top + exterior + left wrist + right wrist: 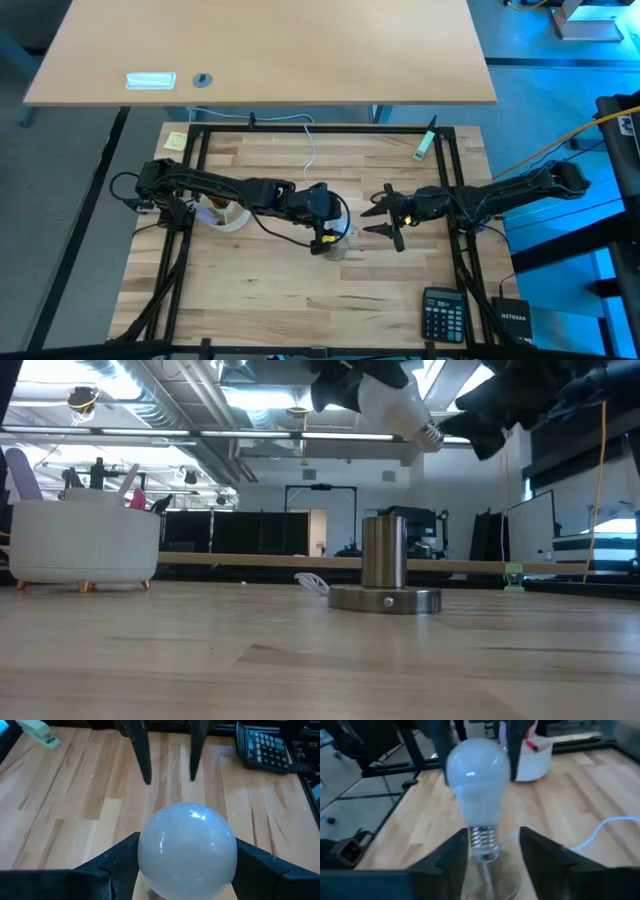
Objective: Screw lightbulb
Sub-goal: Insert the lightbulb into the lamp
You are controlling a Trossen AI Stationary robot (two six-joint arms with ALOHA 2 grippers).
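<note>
My left gripper (328,228) is shut on the white frosted lightbulb (395,400) and holds it in the air above the table's middle. Its grey screw base (482,839) points down and toward my right gripper. Below it a silvery socket (385,575) stands on its round disc on the wood. My right gripper (372,214) hovers open just right of the bulb, touching nothing. In the right wrist view its fingers frame the screw base from nearer the camera. My left gripper pinches the bulb's round globe at its widest part (150,852) between its two fingers, one on each side. The fingers come slanting down from the table's left. The bulb is lifted clear of the socket and tilted, its screw base (430,435) lowest.
A white tub (85,545) with pens stands at the left, by the left arm's base. A black calculator (443,315) lies near the front right corner. A green stapler (425,145) lies at the far right. A thin white cord (310,150) runs from the socket to the far edge.
</note>
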